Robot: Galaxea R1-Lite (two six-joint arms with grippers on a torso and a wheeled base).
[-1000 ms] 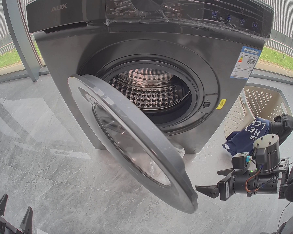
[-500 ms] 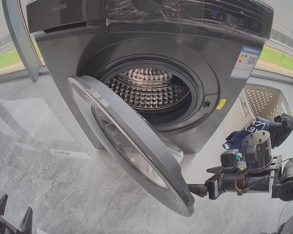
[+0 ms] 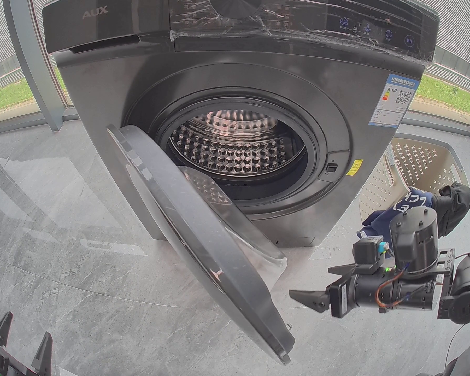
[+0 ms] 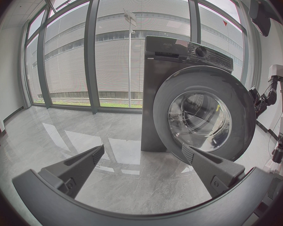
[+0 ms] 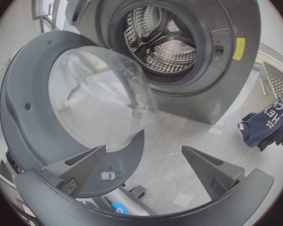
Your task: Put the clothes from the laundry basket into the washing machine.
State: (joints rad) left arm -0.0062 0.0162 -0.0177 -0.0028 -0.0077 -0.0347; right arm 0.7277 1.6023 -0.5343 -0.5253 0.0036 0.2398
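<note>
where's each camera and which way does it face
Head view: on the robot's head, looking forward and down at the washing machine, its open door and the laundry basket; left gripper and right gripper show low.
Left wrist view: left wrist, low, facing the door's outer face between its open fingers.
Right wrist view: right wrist, facing the door's inner glass, the drum and a navy garment to the right of its open fingers.
Shared: all show the door; head and right wrist also the garment.
</note>
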